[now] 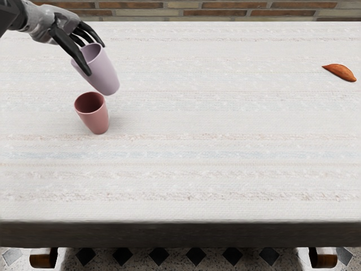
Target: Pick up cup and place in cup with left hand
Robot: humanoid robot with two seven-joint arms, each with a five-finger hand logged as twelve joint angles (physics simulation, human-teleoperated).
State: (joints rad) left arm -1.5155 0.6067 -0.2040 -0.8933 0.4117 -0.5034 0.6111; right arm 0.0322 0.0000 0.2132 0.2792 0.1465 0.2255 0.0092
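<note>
Head view has my left hand (61, 27) with fingers (72, 52) pinching the lilac cup (105, 72) above the counter (197, 124), base not quite over the pink cup (95, 118), so imo center it, straighten it, then lower gently before letting go.

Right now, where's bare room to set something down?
Bare table: between the pink cup and the brown item, and from both down to the front edge. Crowded: back left, where left hand holds lilac cup near pink one.
</note>
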